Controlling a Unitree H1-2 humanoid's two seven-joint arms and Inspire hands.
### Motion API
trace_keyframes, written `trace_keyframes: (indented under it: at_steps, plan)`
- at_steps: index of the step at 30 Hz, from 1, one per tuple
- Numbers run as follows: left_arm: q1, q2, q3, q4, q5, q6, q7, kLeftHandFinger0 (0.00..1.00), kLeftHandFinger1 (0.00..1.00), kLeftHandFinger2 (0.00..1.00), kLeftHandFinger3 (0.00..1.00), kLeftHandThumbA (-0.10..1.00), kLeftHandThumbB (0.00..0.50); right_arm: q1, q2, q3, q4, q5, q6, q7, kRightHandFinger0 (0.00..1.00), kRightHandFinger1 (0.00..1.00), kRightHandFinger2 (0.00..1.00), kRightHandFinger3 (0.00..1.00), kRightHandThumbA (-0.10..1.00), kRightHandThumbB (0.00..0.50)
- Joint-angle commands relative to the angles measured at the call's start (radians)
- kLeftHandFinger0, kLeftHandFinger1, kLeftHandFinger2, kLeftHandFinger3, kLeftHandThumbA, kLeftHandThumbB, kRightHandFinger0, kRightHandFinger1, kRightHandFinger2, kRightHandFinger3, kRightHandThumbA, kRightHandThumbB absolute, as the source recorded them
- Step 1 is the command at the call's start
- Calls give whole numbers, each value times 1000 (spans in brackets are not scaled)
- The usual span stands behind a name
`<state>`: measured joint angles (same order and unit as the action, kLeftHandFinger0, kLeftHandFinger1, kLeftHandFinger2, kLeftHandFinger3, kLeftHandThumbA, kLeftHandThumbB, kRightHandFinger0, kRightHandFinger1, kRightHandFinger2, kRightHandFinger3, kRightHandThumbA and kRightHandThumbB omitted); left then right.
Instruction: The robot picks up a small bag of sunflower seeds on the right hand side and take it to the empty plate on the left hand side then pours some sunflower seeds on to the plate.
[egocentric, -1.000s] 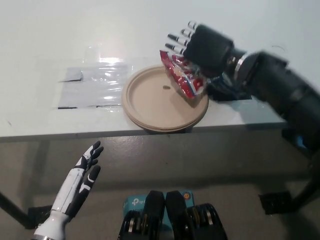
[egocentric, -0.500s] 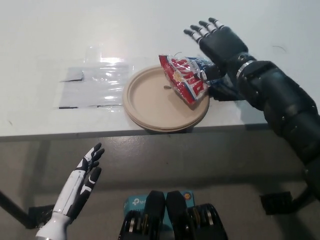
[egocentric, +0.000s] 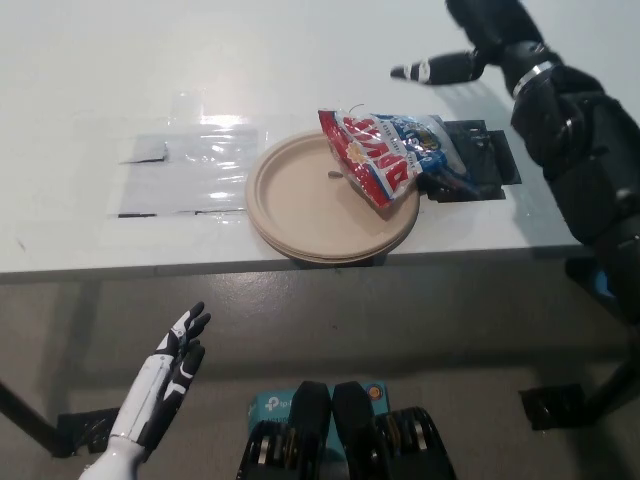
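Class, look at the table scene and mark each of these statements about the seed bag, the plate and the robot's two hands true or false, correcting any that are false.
1. The seed bag lies partly over the right rim of the plate. True.
2. The black right hand is gripping the bag. False: it is raised away from the bag, holding nothing.
3. The white left hand rests on the table. False: it hangs below the table edge, open, at the lower left.
4. A large heap of seeds covers the plate. False: only one small dark speck shows near its middle.
5. The plate overhangs the table's near edge slightly. True.
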<state>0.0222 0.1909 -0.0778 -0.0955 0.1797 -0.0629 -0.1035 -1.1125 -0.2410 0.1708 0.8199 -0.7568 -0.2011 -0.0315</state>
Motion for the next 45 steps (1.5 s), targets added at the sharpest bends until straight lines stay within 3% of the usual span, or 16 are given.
trace_keyframes:
  at_steps: [1, 3, 7, 8, 13, 15, 18, 20, 25, 29, 31, 36, 38, 41, 43, 45]
  plan:
    - [-31, -21, 9, 15, -22, -85, 24, 1000, 1000, 1000, 1000, 1000, 123, 102, -63, -321, -850, 656, 235, 175, 1000, 1000, 1000, 1000, 1000, 410]
    - [-70, -24, 13, 36, -31, -84, 23, 1000, 1000, 1000, 1000, 1000, 124, 182, -68, -338, -1008, 698, 234, 142, 1000, 1000, 1000, 1000, 1000, 408]
    - [-162, -46, 21, 93, -66, -78, 19, 1000, 1000, 1000, 1000, 1000, 186, 414, -75, -348, -1358, 755, 225, 45, 1000, 1000, 1000, 1000, 1000, 429]
    - [-186, -50, 23, 114, -71, -88, 20, 1000, 1000, 1000, 1000, 1000, 179, 485, -77, -337, -1430, 774, 200, 14, 1000, 1000, 1000, 1000, 1000, 411]
    - [-229, -56, 36, 150, -109, -83, 10, 1000, 1000, 1000, 1000, 1000, 195, 742, -42, -244, -1631, 718, 97, -70, 1000, 1000, 1000, 1000, 1000, 442]
    - [-223, -59, 33, 152, -103, -85, 13, 1000, 1000, 1000, 1000, 1000, 194, 862, -10, -184, -1670, 636, 10, -93, 1000, 1000, 1000, 1000, 1000, 402]
    - [-202, -61, 29, 160, -99, -91, 13, 1000, 1000, 1000, 1000, 1000, 196, 1007, 49, -70, -1594, 506, -209, -130, 1000, 1000, 1000, 1000, 1000, 345]
    - [-178, -63, 26, 163, -100, -97, 11, 1000, 1000, 1000, 1000, 1000, 186, 1078, 85, -19, -1541, 467, -269, -152, 1000, 1000, 1000, 1000, 1000, 346]
    - [-164, -62, 25, 176, -110, -99, 3, 1000, 1000, 1000, 1000, 1000, 207, 1102, 134, 20, -1420, 406, -269, -215, 1000, 1000, 1000, 1000, 1000, 378]
    - [-150, -60, 27, 177, -116, -101, 0, 1000, 1000, 1000, 1000, 1000, 212, 1086, 130, 37, -1362, 359, -269, -243, 1000, 1000, 1000, 1000, 1000, 353]
    - [-122, -58, 26, 165, -115, -96, -2, 1000, 1000, 1000, 1000, 1000, 210, 1073, 115, 55, -1263, 348, -269, -275, 1000, 1000, 1000, 1000, 1000, 242]
    - [-55, -61, 12, 150, -104, -121, -6, 1000, 1000, 1000, 1000, 1000, 164, 1056, 148, 6, -921, 396, -269, -240, 1000, 1000, 1000, 1000, 1000, 279]
    - [3, -64, 4, 131, -95, -140, -2, 1000, 1000, 1000, 1000, 1000, 158, 1062, 156, -6, -768, 390, -269, -204, 1000, 1000, 1000, 1000, 1000, 258]
    - [51, -62, 4, 95, -93, -132, -2, 1000, 1000, 1000, 1000, 1000, 187, 1106, 151, 2, -721, 391, -269, -167, 1000, 1000, 1000, 1000, 1000, 248]
    - [56, -67, 3, 86, -94, -124, -1, 1000, 1000, 1000, 1000, 1000, 198, 1118, 146, 1, -714, 415, -266, -139, 1000, 1000, 1000, 1000, 1000, 283]
    - [55, -68, 1, 82, -87, -121, -2, 1000, 1000, 1000, 1000, 1000, 202, 1119, 142, 2, -707, 420, -269, -138, 1000, 1000, 1000, 1000, 1000, 260]
